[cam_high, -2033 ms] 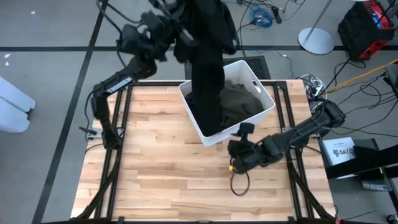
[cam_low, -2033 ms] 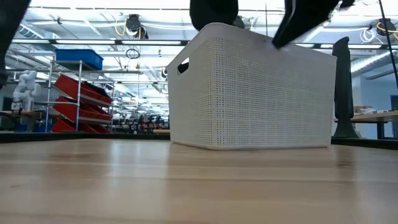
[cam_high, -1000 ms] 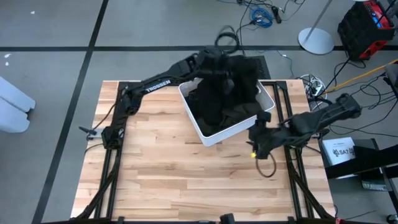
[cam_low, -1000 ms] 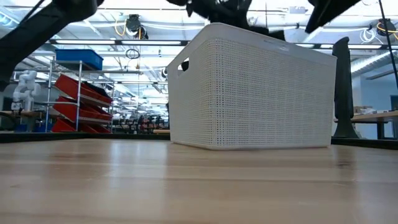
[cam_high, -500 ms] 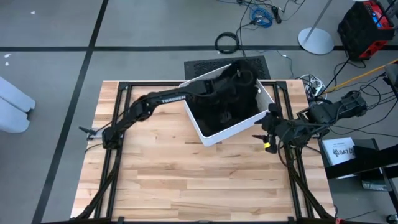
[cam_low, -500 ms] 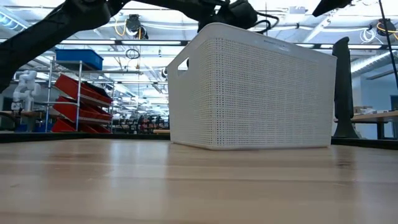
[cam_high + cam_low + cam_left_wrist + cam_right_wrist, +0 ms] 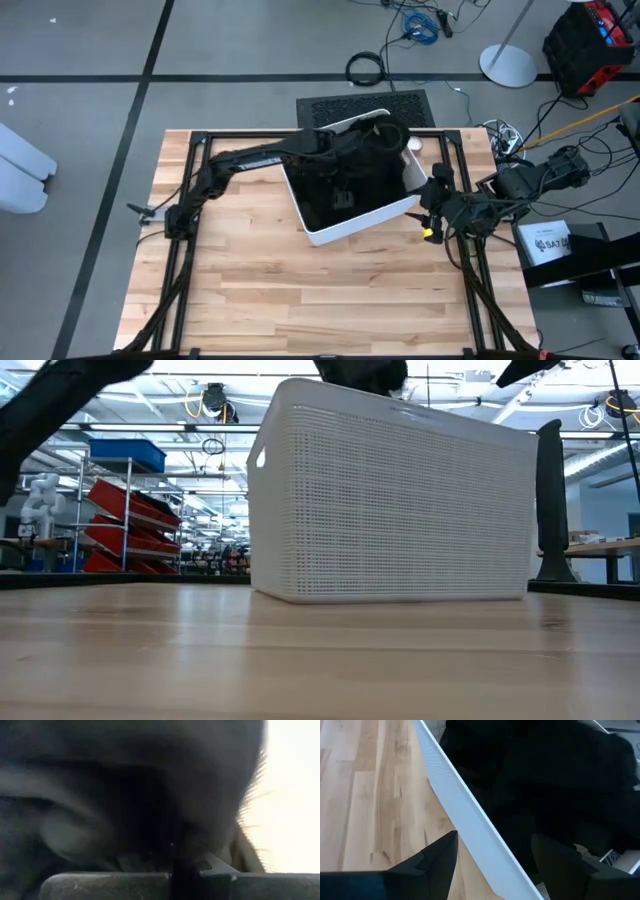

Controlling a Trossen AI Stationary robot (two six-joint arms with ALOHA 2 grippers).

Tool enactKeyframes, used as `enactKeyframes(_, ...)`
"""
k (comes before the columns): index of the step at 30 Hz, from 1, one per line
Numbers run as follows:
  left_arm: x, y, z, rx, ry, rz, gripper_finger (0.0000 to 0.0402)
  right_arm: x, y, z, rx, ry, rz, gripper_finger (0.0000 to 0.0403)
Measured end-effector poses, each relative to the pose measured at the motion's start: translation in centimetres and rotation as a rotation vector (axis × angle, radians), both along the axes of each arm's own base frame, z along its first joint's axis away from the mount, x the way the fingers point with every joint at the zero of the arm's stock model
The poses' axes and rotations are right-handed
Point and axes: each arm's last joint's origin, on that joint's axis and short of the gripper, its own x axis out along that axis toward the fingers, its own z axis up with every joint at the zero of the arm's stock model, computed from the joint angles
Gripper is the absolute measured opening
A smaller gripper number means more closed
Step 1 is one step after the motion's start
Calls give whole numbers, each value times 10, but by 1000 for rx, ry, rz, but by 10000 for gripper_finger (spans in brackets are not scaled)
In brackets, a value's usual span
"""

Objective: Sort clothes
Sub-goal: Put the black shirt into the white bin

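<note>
The table [image 7: 250, 280] is bare wood on the near side, with nothing sorted out onto it. The white bin [image 7: 350, 228] sits toward the back right, and it has just shifted: half a second ago it sat further right and more skewed, and now it has slid left and swung round, so that in the low view its perforated wall [image 7: 400, 510] fills more of the frame. I judge that the left arm dragged it along while digging inside.

That left arm [image 7: 250, 160] stretches from the table's left edge over the bin's rim, and the left gripper [image 7: 345, 192] is buried down among the clothes [image 7: 365, 170]. Two seconds ago it had a long black garment hoisted high above the bin; that piece is back inside now. Its wrist view shows mostly dark fabric [image 7: 125, 795] pressed against the lens, with the bright bin wall at the right. The fingers themselves show along the bottom, and the jaws are clenched tight, and whether they have pinched any cloth I cannot tell.

The clothes lie heaped in the bin, black on top; I cannot pick out other colours from here.

The right gripper [image 7: 432, 205] hovers just beside the bin's right wall, jaws spread wide and empty. In its wrist view the fingers [image 7: 440, 852] straddle the rim [image 7: 465, 815], one outside and one over the black cloth [image 7: 545, 780].

So sorting has barely begun, and the sliding bin may want steadying.
</note>
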Motion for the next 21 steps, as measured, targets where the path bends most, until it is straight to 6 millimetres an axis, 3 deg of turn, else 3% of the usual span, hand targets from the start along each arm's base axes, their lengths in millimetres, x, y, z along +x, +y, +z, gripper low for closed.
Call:
enactKeyframes(4,-13,0,26,44,-69,-25,7,0,0,0,-4,0,2,242)
enactKeyframes(11,-11,7,21,38,-61,-3,11,0,0,0,-3,-4,4,242)
enactKeyframes(21,-19,-3,26,40,-9,63,158,0,0,0,-2,-4,5,242)
